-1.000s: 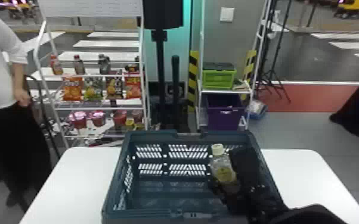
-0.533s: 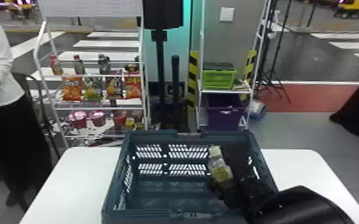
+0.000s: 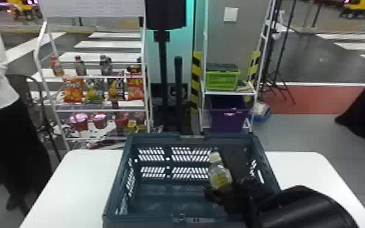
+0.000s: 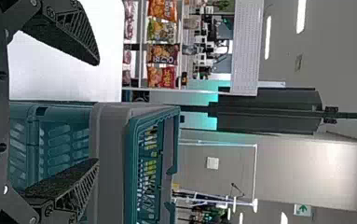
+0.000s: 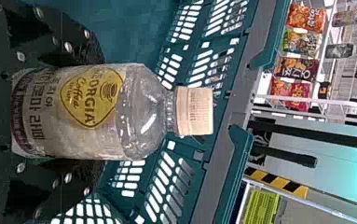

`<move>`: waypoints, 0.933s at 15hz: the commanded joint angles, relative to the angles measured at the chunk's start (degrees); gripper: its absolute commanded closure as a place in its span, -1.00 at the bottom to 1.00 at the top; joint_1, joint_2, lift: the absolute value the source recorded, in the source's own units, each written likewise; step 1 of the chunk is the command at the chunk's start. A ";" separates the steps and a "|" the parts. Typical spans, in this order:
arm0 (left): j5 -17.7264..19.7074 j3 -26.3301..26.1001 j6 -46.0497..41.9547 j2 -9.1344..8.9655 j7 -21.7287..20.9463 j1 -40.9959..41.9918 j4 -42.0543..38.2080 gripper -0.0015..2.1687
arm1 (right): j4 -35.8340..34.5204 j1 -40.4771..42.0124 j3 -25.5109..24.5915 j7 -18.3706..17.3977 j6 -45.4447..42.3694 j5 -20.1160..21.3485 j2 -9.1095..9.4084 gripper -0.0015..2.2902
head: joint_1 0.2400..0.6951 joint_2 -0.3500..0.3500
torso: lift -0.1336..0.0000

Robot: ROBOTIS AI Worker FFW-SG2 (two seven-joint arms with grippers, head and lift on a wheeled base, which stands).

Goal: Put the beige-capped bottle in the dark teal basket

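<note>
One beige-capped bottle [image 3: 220,179], cap up, slightly tilted, between walls of one dark teal basket [image 3: 230,138], toward its right side. Right gripper [image 3: 223,188] opening around bottle, one finger each side. Left gripper [image 4: 97,112]: two fingers wide apart, nothing between. One white table [image 3: 78,182] under basket. Behind: four snack bags [image 3: 73,90] on rack; one green crate [image 3: 222,80] above one purple bin [image 3: 227,120].
</note>
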 commanded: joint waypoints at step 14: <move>0.07 0.53 -1.04 -0.18 0.09 0.23 0.22 -0.86 | -2.53 0.73 -0.13 0.09 -1.43 -0.01 0.32 -0.90 | 0.14 0.00 | 1.00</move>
